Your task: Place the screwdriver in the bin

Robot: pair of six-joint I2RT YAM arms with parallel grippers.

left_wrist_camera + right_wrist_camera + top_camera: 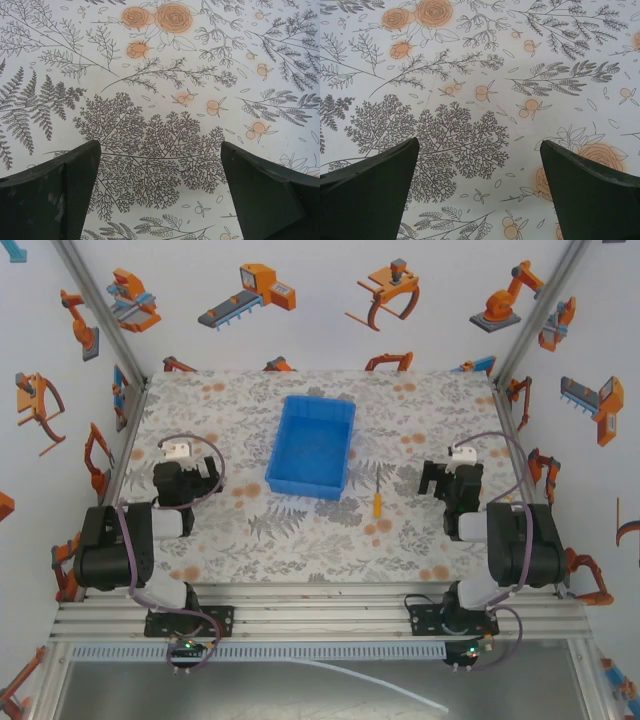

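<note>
A pale, matte mat printed with fine grey ferns and soft orange roses covers the table, closed in by white wall panels bearing orange-and-blue robot drawings. At the left, the left gripper sits low over the mat on its black arm. In its wrist view its jaws stand wide apart around nothing, and the dark, wedge-shaped fingers show a finely ribbed inner face above bare fern print. Toward the middle and farther back lies the rectangular bright blue plastic bin, smooth and low-walled with a thick rim, and nothing shows inside it. Just to the right of the bin's near right corner, apart from it, the tiny screwdriver lies flat on the mat, with a short orange-yellow handle and a thin dark shaft pointing away from the arms. Nothing lies between it and the bin. Farther right, the right gripper hangs near the mat, well clear of the screwdriver. Its smooth dark fingers are likewise spread with nothing between them, over printed roses and sprigs. A brushed aluminium rail runs along the near edge.
</note>
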